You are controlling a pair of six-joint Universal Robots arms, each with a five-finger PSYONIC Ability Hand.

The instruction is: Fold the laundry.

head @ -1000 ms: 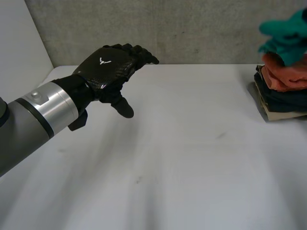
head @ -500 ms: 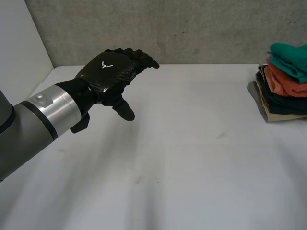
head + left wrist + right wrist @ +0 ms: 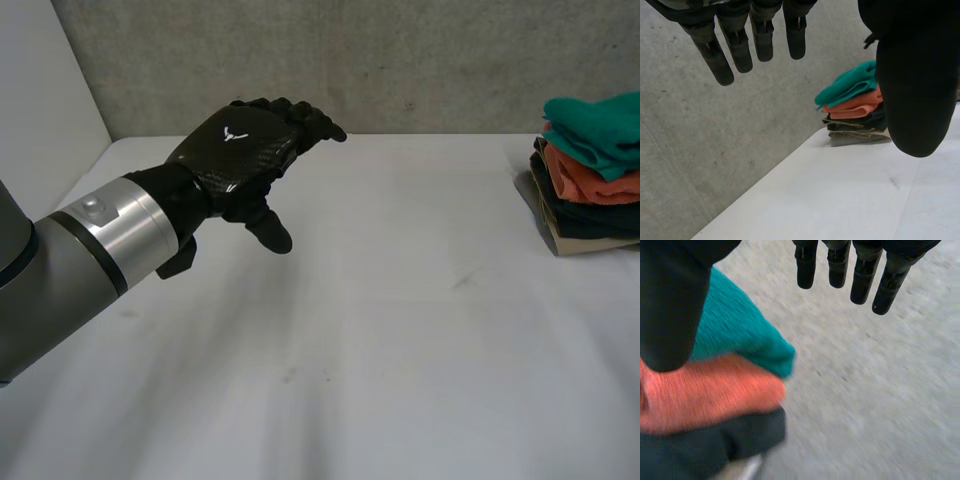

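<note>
Teal cloth (image 3: 595,125) now down atop stack (image 3: 588,215), beside right hand (image 3: 670,300), fingers (image 3: 865,275) straight, empty; left hand (image 3: 240,150) slack.

You have the stack of folded laundry (image 3: 590,190) on the table (image 3: 400,330) at its right edge, near the far right corner. The left hand (image 3: 245,155) hangs over the far left part, well apart from the stack. The right hand (image 3: 670,300) is near the stack's upper pieces. The wall (image 3: 400,60) stands behind the far edge.
</note>
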